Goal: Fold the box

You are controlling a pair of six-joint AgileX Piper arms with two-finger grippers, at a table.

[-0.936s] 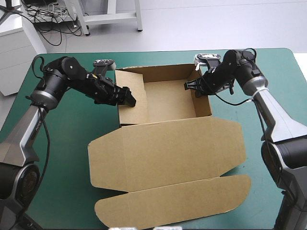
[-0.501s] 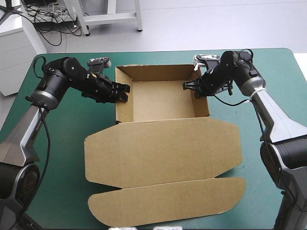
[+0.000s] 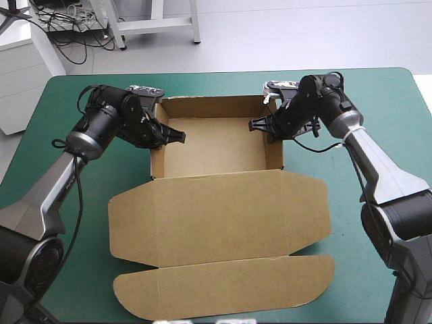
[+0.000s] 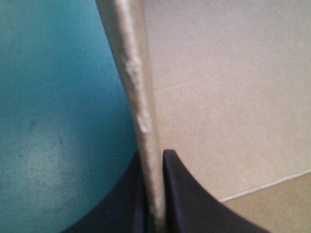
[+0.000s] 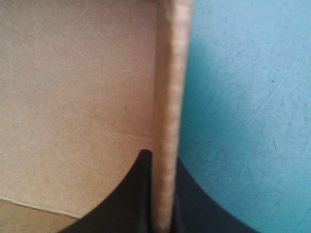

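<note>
Robotics lab: teal-green table (image 3: 216, 84), grey floor (image 3: 304, 34); beyond left gripper (image 3: 177, 136), cable tangle (image 3: 67, 27), white stand legs (image 3: 158, 25), white cabinet (image 3: 23, 74).

Plain brown box (image 3: 216, 202), no print or pattern; paler tan on the cut wall edge clamped in both wrist views, floor inside a shade lighter than the walls. Teal-green desk cover (image 3: 378, 94), uniform, with faint darker specks and scuffs close up. Left end effector (image 3: 177, 135) black. Right end effector (image 3: 256, 125) black. Arms (image 3: 388, 169) black at the wrists, silver-grey further back.
</note>
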